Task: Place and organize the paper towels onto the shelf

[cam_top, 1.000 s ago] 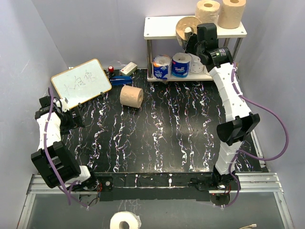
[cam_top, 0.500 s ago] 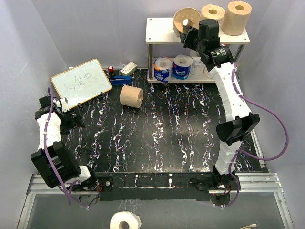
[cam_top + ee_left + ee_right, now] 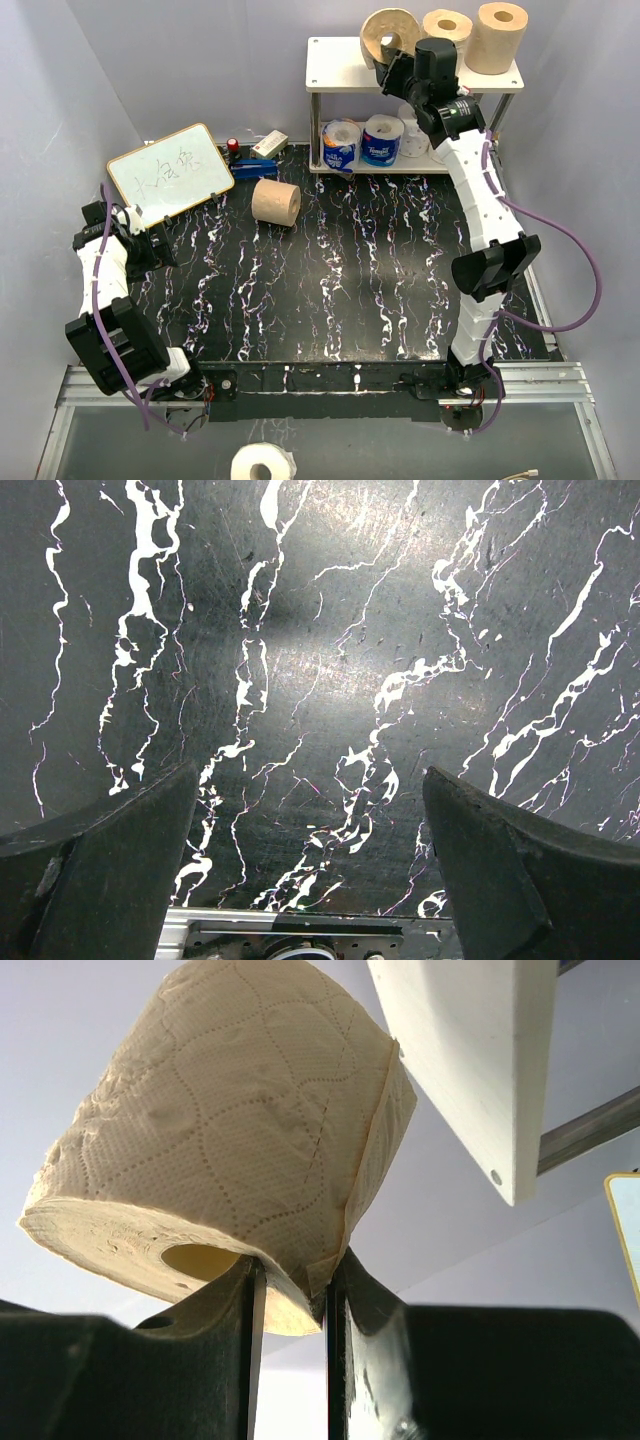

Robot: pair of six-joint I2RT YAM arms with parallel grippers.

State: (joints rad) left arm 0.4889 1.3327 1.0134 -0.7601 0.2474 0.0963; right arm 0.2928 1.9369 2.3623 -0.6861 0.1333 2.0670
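1. Two upright tan rolls (image 3: 447, 27) (image 3: 497, 37) filled the right end of the shelf's top board (image 3: 335, 68), so the bare left part looked like the sensible place for the held tan roll (image 3: 230, 1150).
2. The right gripper (image 3: 295, 1280) pinched that roll by its wall, jaws narrow, with one finger inside the hollow core and one outside (a thin, soft hold, likely to let the roll swing).
3. The roll hung tilted above the board, just left of the nearer upright roll, with its core facing up toward the overhead camera. Whether it touched the board could not be told.
4. Doing the step well probably meant turning the wrist until a flat end faced down and lowering until the board bore the weight. The jaws could then open and the inner finger draw straight up out of the core, clear of the neighbour.
5. The right arm reached far forward and high, its wrist bent over the shelf.
6. The left gripper (image 3: 310, 780) hung wide open and empty over the marbled table (image 3: 350, 280), its arm folded at the near left. A loose tan roll (image 3: 276, 202) lay on its side on that table.
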